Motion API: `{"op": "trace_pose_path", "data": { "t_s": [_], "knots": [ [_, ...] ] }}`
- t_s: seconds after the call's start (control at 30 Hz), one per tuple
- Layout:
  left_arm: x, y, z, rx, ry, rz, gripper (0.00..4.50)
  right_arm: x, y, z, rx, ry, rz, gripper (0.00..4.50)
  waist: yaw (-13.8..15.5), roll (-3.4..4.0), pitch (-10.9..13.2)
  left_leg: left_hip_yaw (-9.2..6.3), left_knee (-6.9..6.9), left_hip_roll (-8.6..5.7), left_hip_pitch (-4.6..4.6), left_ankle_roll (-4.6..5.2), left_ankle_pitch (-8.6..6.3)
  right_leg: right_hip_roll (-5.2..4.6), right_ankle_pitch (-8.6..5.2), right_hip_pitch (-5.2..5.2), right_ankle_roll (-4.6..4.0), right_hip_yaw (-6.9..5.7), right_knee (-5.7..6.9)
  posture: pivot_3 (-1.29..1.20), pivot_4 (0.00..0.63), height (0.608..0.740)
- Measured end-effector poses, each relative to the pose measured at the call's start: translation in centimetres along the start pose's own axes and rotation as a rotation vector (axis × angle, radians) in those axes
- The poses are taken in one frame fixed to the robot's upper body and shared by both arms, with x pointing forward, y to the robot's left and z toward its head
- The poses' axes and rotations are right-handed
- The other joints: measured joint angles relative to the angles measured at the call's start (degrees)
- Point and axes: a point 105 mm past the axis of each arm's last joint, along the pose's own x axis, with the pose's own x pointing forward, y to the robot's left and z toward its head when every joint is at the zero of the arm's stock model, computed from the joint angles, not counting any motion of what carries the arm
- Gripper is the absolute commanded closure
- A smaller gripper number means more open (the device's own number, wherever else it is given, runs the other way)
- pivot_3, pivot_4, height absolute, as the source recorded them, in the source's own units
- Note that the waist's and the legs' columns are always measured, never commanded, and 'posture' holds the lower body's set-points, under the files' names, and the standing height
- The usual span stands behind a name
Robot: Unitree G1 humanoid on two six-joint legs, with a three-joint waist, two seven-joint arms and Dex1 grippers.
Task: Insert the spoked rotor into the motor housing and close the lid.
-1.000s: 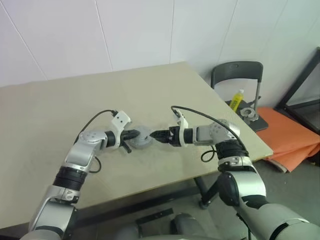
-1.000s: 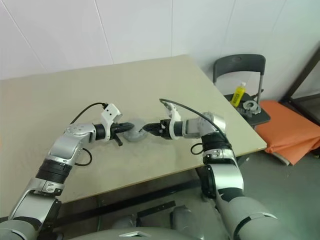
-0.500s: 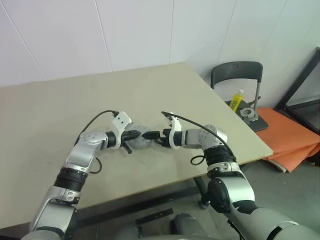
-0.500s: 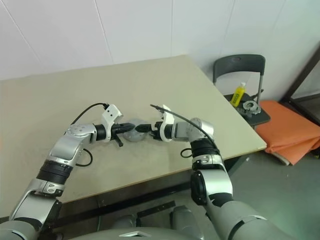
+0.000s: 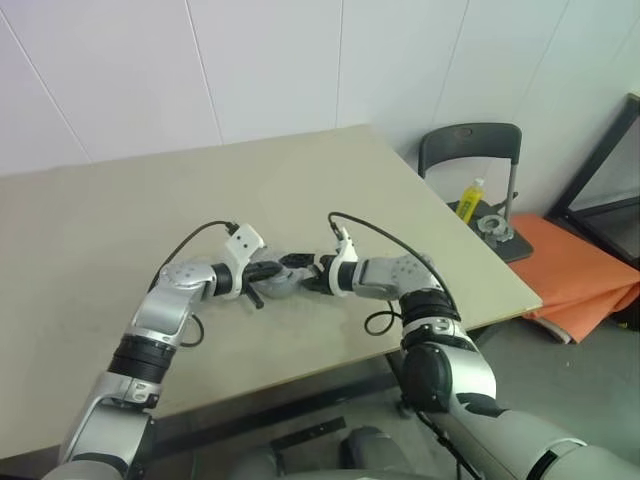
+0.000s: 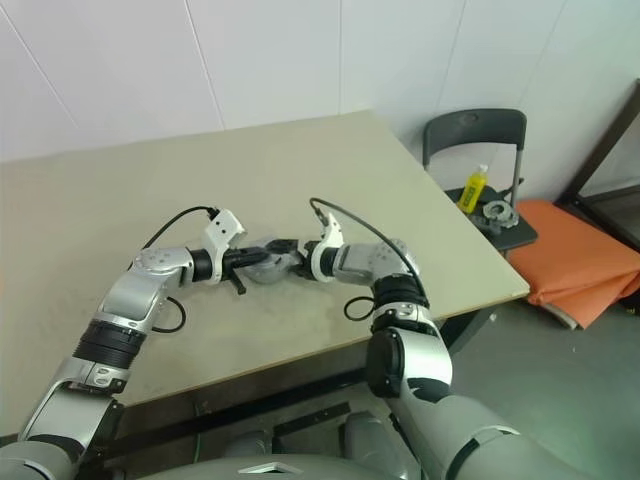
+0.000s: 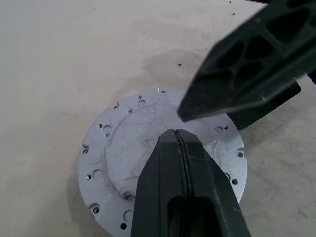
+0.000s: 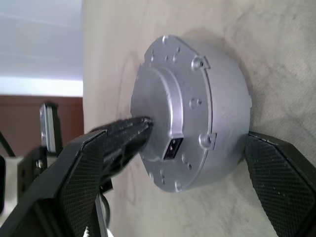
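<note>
On the tan table (image 5: 120,230) lies the closed motor housing (image 8: 229,101), a round silvery case. The lid (image 7: 123,143), a flat silvery disc with small holes and a raised centre, sits on top of it. My left gripper (image 7: 176,134) is shut, and its tip rests on the lid's raised centre. My right gripper (image 8: 175,139) is open, with one finger (image 8: 276,182) on each side of the housing's wall. In the head views both grippers meet at the housing (image 5: 283,284). The spoked rotor is hidden.
The table's right corner and front edge (image 5: 500,300) lie close to my right arm. Beyond it stands a dark folding chair (image 5: 470,150) holding a yellow bottle (image 5: 472,198) and a metal part (image 5: 495,228). An orange mat (image 5: 585,275) lies on the floor.
My right gripper has moved left to the housing, rolled, and opened wider, so its fingers now straddle the case. The left gripper and the housing have stayed put.
</note>
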Motion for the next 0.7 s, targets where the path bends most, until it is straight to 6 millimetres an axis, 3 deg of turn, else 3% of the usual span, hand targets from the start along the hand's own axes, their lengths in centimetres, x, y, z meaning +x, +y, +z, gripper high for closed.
{"op": "trace_pose_path", "data": {
  "t_s": [0.27, 0.5, 0.7],
  "knots": [
    [-0.4, 0.2, -0.2, 0.024, 0.016, -0.002, 4.50, 0.7, 0.2, 0.3, 0.080, -0.013, -0.002, 0.01, -0.38, 0.00, 0.00, -0.03, 0.00, 0.02, 0.11, 0.00, 0.00, 0.09, -0.01, -0.02, -0.03, 0.03, 0.14, 0.00, 0.000, 0.740],
    [-2.7, 2.7, -1.3, 0.060, 0.064, 0.058, 4.50, 0.8, 0.0, 0.3, 0.145, -0.021, 0.028, 0.01, -0.36, 0.01, 0.01, -0.03, -0.01, 0.08, 0.10, 0.01, 0.00, 0.17, -0.02, -0.10, -0.05, 0.06, 0.21, 0.00, 0.000, 0.740],
    [-2.9, 3.1, -2.2, 0.052, 0.088, 0.068, 4.50, 1.0, 0.0, 0.1, 0.174, -0.027, 0.048, 0.01, -0.32, 0.00, 0.01, -0.01, -0.02, 0.09, 0.03, 0.00, 0.00, 0.14, -0.02, -0.14, -0.04, 0.08, 0.18, 0.00, 0.000, 0.740]
  ]
}}
